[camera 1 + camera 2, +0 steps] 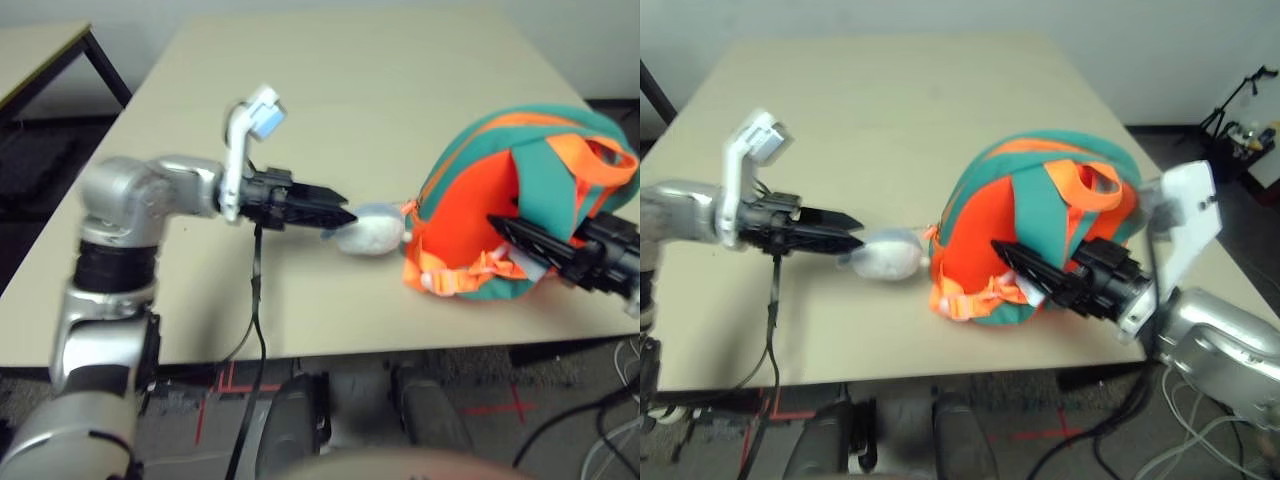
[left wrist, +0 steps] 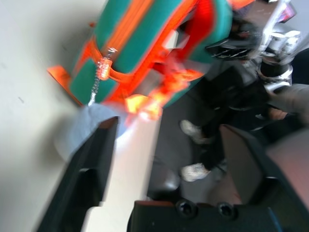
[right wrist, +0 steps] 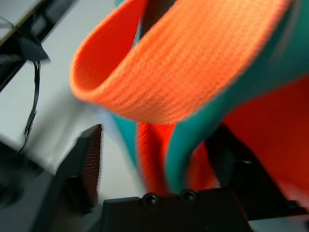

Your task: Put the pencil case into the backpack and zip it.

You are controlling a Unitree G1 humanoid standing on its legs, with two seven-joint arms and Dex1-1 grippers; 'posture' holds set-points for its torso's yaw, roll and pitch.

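Note:
The teal and orange backpack [image 1: 480, 200] lies on the right part of the table [image 1: 330, 90], its orange straps facing me. Its grey-white plush fish [image 1: 368, 230] is in the air at its left side, hung from a small chain [image 2: 99, 77]. My left gripper [image 1: 345, 215] points right with its tips at the plush; in the left wrist view its fingers [image 2: 91, 169] stand apart, open, nothing gripped. My right gripper [image 1: 497, 225] reaches in at the backpack's strap side. It is open, and a teal-edged orange strap [image 3: 193, 63] runs between its fingers [image 3: 87, 159]. The pencil case is out of view.
A black cable [image 1: 255, 290] hangs from my left wrist over the table's front edge. A second table [image 1: 40, 50] stands at the far left. Cables and gear [image 1: 1240, 130] sit on the floor to the right. Bare tabletop stretches behind the backpack.

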